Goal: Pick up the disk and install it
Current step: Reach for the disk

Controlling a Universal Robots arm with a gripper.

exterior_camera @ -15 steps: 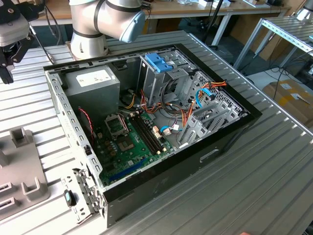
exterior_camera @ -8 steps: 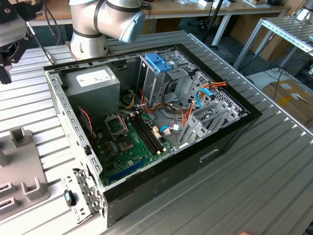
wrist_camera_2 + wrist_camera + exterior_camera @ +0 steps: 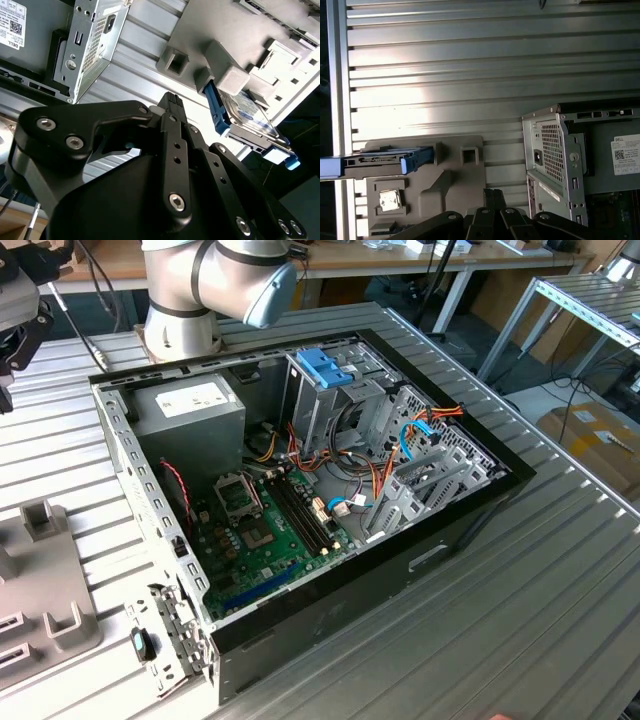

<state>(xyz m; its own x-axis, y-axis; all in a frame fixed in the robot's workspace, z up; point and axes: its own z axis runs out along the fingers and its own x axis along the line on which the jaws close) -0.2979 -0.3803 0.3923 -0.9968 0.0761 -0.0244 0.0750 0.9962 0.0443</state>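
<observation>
- First, in the exterior view, we are looking at the computer case (image 3: 130,455) lying open on the ribbed table (image 3: 540,620). The robot arm (image 3: 220,275) is rising behind it. A blue bracket (image 3: 325,367) is sitting atop the drive cage (image 3: 303,410), and a grey fixture (image 3: 40,570) is resting on the table at the exterior view's left, just beside the case.
- Next, in the second wrist view, we are finding the disk (image 3: 250,116) standing on edge in a slot of the fixture (image 3: 210,25), with its broad silver face showing. Its blue rail (image 3: 216,107) is running down the end nearer the gripper (image 3: 172,100).
- The edge of the disk facing up is carrying a dark connector strip (image 3: 252,141) and is lying parallel to the table's ribs. We cannot tell whether its longer side is upright or lying along those ribs.
- The gripper's fingers (image 3: 170,117) are pressing together at one narrow tip and clasping nothing. The tip is hanging over the table near the fixture, apart from the disk.
- Last, in the first wrist view, we are seeing the disk (image 3: 375,161) from above as a thin strip. It is lying in line with the ribs, with one blue end pointing toward the side where the case (image 3: 555,150) is standing and well apart from that case.
- Here too the gripper (image 3: 493,196) is clenched and empty. It is hovering by the fixture's (image 3: 465,180) edge, between the disk and the case, and touching neither.
</observation>
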